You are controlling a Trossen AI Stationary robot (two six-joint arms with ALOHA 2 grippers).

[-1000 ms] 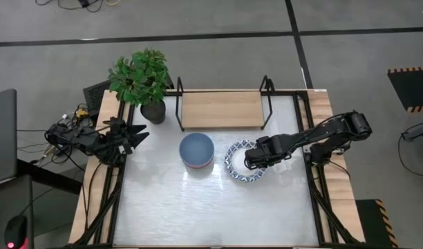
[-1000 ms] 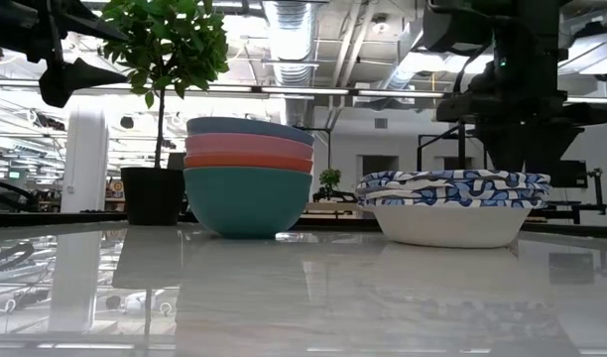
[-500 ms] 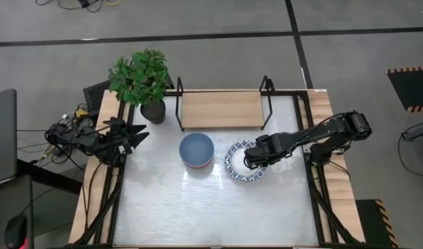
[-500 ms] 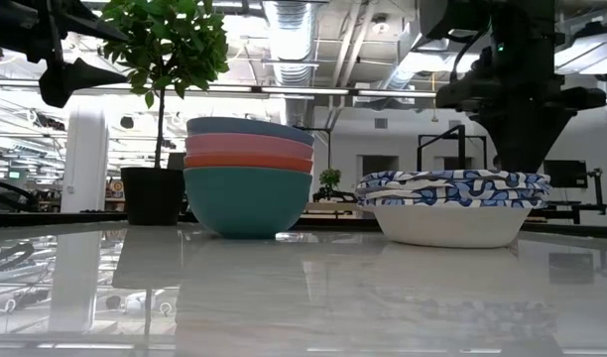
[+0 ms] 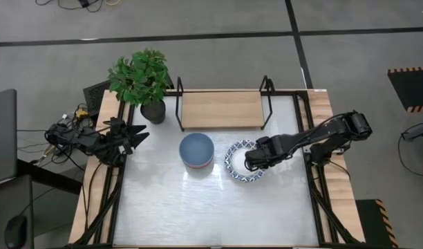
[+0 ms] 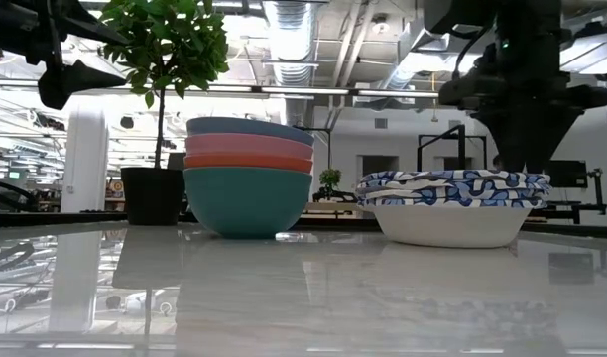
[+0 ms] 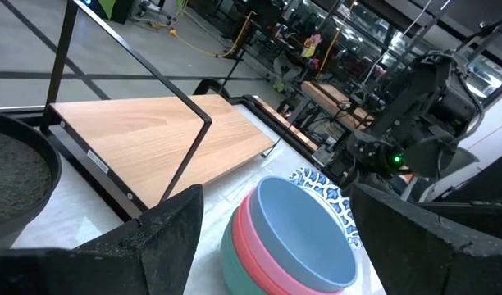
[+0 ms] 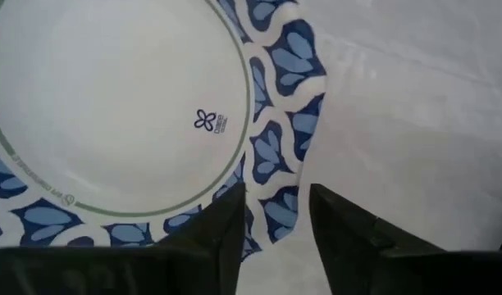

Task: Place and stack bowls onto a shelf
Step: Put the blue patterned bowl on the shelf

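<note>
The white bowls (image 5: 238,162) with blue patterned rims sit stacked on the counter (image 5: 198,207) in front of the shelf (image 5: 222,109), just beside a stack of plain bowls (image 5: 196,151) topped by a blue one. The right pincer (image 8: 274,215) stands over the patterned rim, its fingers parted astride the edge, not clamped. The left pincer (image 5: 137,133) waits open near the plant pot (image 5: 153,112).

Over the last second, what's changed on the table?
Very little. The right claw hovers over the rim of the patterned white bowls; its arm shifted slightly above them, and its fingers straddle the rim without lifting anything. The colored bowl stack, shelf, plant and left claw stayed put.
</note>
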